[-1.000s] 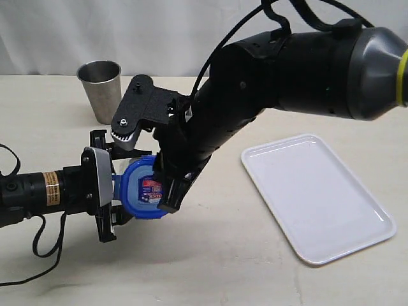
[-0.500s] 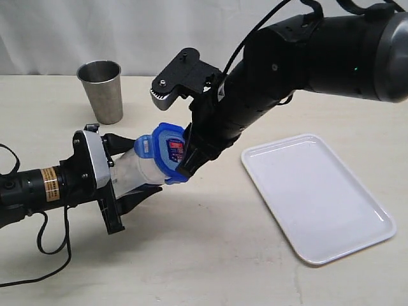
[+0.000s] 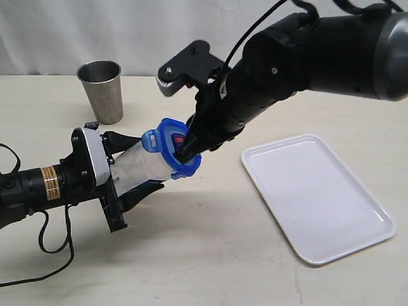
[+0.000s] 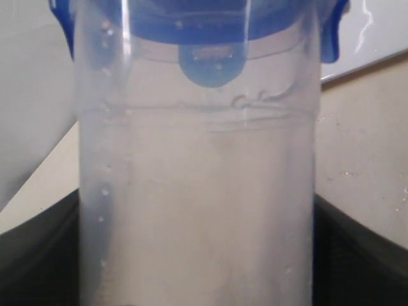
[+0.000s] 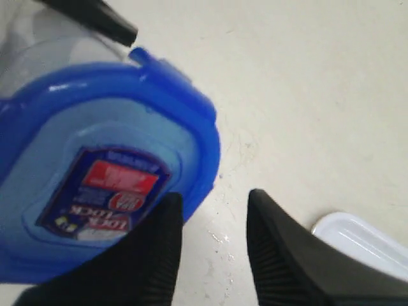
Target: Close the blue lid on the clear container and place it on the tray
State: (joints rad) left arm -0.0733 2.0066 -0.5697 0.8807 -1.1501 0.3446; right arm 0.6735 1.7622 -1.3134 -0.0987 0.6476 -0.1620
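My left gripper (image 3: 131,168) is shut on the clear container (image 3: 148,162), holding it tilted above the table with its mouth toward the right. The blue lid (image 3: 171,150) sits over that mouth, sticker side outward. In the left wrist view the container (image 4: 197,191) fills the frame between the dark fingers (image 4: 360,255), with the lid (image 4: 204,25) at its far end. My right gripper (image 3: 185,152) is at the lid's face. In the right wrist view it (image 5: 213,197) stands open; one finger (image 5: 150,248) overlaps the lid (image 5: 95,146) and only bare table shows between the two. The white tray (image 3: 317,197) lies to the right.
A grey steel cup (image 3: 102,89) stands upright at the back left, behind the left arm. The tray's corner (image 5: 363,239) shows just beyond the right fingers. The right arm's bulk hangs over the table's middle. A black cable trails at the front left.
The left gripper has swung the container from facing the camera to pointing right. The right gripper moved up and right with the lid's face and its fingers narrowed slightly.
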